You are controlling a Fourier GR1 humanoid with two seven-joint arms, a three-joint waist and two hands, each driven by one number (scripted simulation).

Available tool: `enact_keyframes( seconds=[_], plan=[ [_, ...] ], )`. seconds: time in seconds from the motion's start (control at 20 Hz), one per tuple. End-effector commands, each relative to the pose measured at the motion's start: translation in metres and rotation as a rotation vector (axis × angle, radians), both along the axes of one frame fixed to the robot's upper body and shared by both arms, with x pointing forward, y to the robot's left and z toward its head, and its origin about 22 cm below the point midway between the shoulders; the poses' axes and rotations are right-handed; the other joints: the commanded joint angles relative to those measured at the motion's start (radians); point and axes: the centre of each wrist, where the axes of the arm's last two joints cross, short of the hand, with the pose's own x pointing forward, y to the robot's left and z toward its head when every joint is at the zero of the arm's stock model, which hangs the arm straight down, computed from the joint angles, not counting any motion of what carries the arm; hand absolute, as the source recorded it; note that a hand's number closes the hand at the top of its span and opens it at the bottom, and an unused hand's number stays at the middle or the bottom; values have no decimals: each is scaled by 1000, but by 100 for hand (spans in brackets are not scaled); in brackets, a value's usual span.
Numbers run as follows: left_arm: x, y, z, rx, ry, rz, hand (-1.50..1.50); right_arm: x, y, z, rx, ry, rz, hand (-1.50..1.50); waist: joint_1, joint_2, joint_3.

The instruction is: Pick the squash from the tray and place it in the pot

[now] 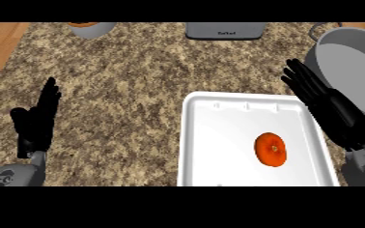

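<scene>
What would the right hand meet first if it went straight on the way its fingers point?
Probably the grey appliance at the back: the right hand points up and slightly left, its fingertips aimed past the pot's near rim. Height over the counter is unclear.

left hand (pixel 34 121): black, slim fingers | right hand (pixel 329 107): black | forearms: grey

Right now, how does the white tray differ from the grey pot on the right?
The tray is white, flat and rectangular; the pot is grey, round and deep. The tray is cut off by the view's bottom edge and holds the orange squash; the pot is cut off by the view's right edge, and the part of its inside that shows holds nothing. Both sit on the speckled counter.
</scene>
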Motion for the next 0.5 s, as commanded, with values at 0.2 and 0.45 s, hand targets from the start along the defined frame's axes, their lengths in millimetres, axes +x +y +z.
enact_keyframes(
  seconds=[0.2,0.45],
  plan=[
    [36,-33,67,-74,-218,-159,0,51,10,22,66,-225,360,150,87,-4,25],
    [38,-55,70,-161,-200,-197,0,48,-26,-10,-122,-390,379,-150,72,5,29]
  ],
)
